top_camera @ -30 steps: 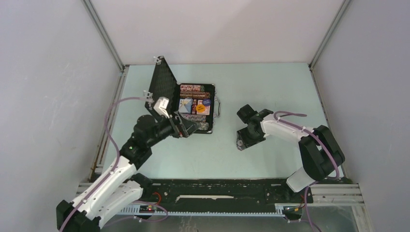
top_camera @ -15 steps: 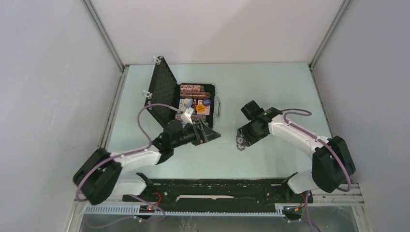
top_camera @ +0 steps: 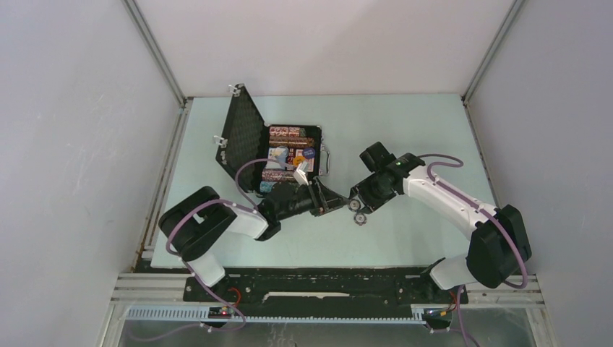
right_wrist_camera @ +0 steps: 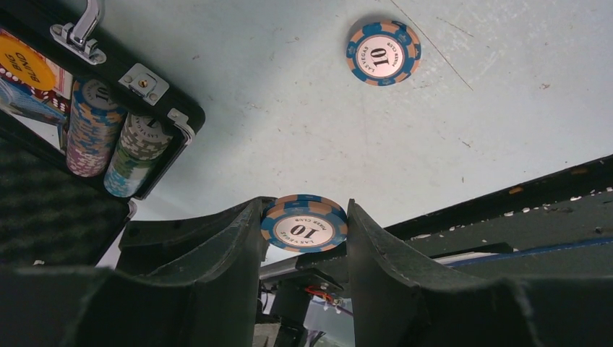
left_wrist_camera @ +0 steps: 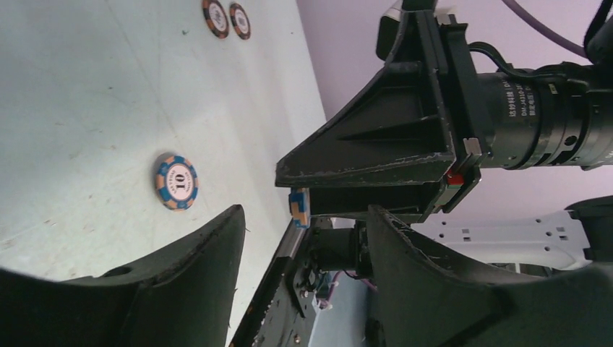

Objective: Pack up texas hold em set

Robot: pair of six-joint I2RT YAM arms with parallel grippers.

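The black case (top_camera: 319, 134) of the texas hold em set lies open, its lid (top_camera: 242, 136) upright, with chip rows (right_wrist_camera: 92, 131), cards and round buttons inside. My right gripper (right_wrist_camera: 305, 207) is shut on a blue-and-orange "10" chip (right_wrist_camera: 303, 230), held above the table just right of the case. My left gripper (left_wrist_camera: 303, 217) is open and empty, pointing at the right gripper's tips (top_camera: 354, 201); that held chip (left_wrist_camera: 299, 208) shows edge-on just beyond its fingers. A matching chip (right_wrist_camera: 383, 52) lies flat on the table below (top_camera: 359, 217).
Two more chips (left_wrist_camera: 215, 16) lie farther off on the table in the left wrist view. The case's silver handle (right_wrist_camera: 83, 29) faces the right arm. Grey walls enclose the table; a black rail (top_camera: 325, 278) runs along the near edge.
My left arm has swung from the case's front corner rightward to meet the right gripper, its jaws narrowing somewhat. The right gripper has risen and shifted slightly toward the back, holding its chip.
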